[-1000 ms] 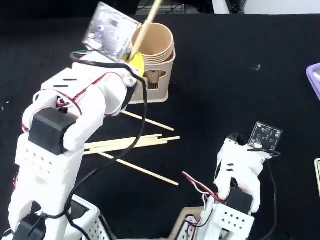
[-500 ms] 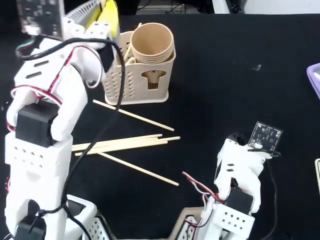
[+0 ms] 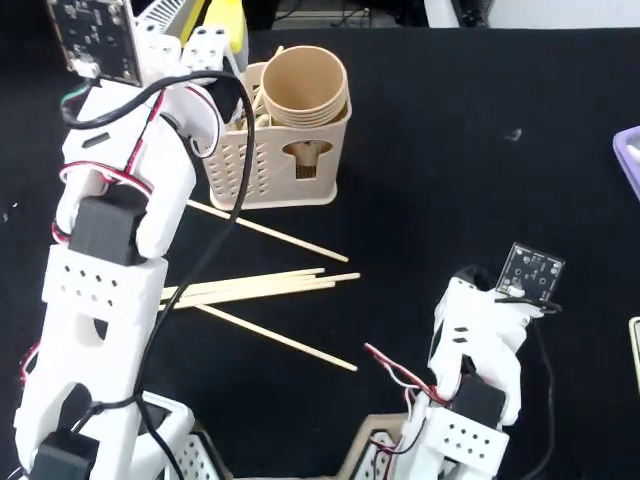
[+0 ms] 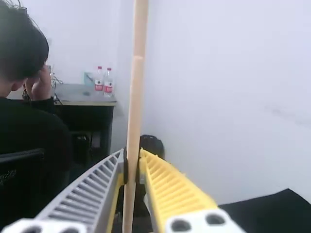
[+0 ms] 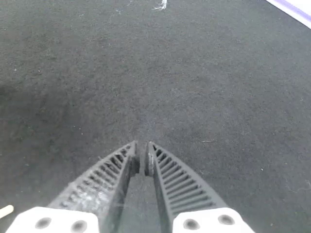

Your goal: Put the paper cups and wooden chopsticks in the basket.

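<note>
Two chopsticks are clamped in the left claw (image 4: 131, 167), held high near the basket (image 3: 270, 175), in which cups (image 3: 305, 85) are stacked. Other chopsticks (image 3: 260, 285) are strewn on the table (image 3: 450, 150). The right claw (image 5: 142, 158) is clenched empty.

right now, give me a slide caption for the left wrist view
Left pincer shut on two wooden chopsticks.

The left hand (image 4: 131, 162), gripping two chopsticks (image 4: 139, 73), has swung clear of the basket (image 3: 265, 172).
</note>
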Available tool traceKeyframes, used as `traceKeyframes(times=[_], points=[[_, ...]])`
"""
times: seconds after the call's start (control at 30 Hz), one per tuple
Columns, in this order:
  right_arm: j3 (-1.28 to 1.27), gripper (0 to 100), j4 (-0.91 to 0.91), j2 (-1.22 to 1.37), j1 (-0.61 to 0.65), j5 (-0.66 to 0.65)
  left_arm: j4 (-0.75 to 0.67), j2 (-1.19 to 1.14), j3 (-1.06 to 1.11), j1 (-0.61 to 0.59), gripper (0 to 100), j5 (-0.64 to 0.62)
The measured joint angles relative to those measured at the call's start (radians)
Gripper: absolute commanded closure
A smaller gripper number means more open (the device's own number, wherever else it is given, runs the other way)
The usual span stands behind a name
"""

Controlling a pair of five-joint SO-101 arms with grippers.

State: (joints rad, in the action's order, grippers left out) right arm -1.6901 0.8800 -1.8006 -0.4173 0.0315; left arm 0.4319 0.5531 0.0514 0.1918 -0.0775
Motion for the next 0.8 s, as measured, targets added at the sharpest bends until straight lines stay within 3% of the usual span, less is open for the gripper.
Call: traceKeyframes(times=[0.2, 0.33, 0.8], points=[[0.000, 95.6, 0.000, 0.000, 0.000, 0.000, -0.129, 0.000, 0.104, -0.003, 97, 0.000], [0.000, 95.6, 0.000, 0.000, 0.000, 0.000, -0.201, 0.000, 0.189, -0.066, 97, 0.000], [0.000, 95.6, 0.000, 0.000, 0.000, 0.000, -0.224, -0.002, 0.413, -0.124, 97, 0.000]])
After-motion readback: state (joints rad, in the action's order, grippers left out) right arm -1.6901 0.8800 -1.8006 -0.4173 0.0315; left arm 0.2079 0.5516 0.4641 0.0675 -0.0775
